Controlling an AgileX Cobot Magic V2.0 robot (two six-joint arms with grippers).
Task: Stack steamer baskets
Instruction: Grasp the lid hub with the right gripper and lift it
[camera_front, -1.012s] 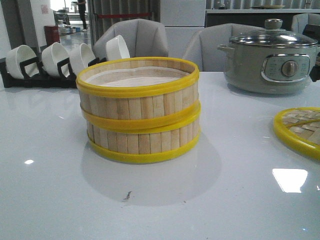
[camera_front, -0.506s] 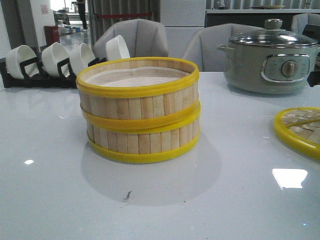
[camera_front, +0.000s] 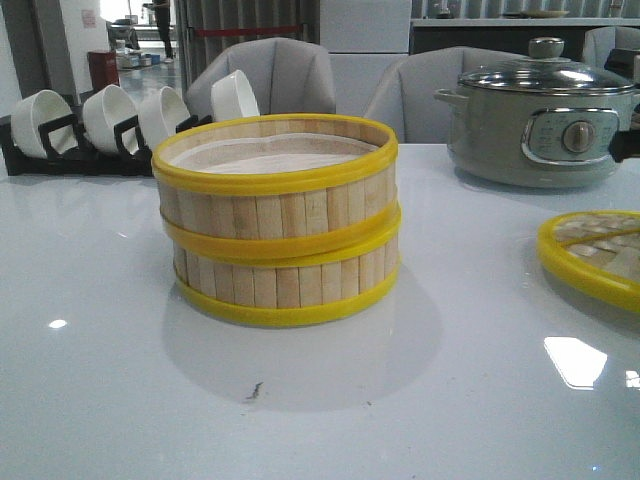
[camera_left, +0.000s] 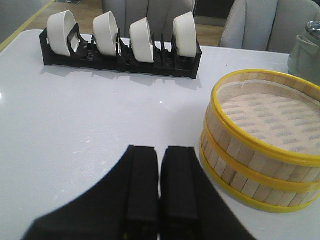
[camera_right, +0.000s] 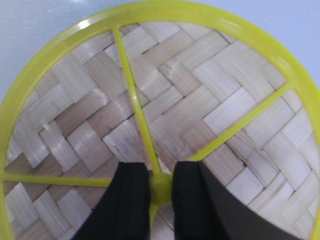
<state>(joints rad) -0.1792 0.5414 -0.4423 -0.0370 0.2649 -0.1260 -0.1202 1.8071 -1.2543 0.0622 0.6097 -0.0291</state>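
Two steamer baskets stand stacked at the middle of the white table, the upper basket (camera_front: 275, 185) sitting slightly askew on the lower basket (camera_front: 290, 285). The left wrist view shows the same stack (camera_left: 260, 150), pale liner showing inside the top one. My left gripper (camera_left: 160, 150) is shut and empty, hovering over bare table just beside the stack's lower rim. My right gripper (camera_right: 161, 172) is shut on the yellow centre knob (camera_right: 161, 192) of the flat woven lid (camera_right: 200, 90). That lid (camera_front: 595, 255) shows at the front view's right edge, a shadow under it.
A black rack with white bowls (camera_front: 100, 125) stands at the back left, also seen as the bowl rack (camera_left: 120, 47). A grey electric pot (camera_front: 545, 115) with glass lid sits back right. Grey chairs (camera_front: 270, 75) stand behind the table.
The woven lid has shifted a little leftward and upward at the right edge, with a shadow now beneath it. The stacked baskets have not moved.
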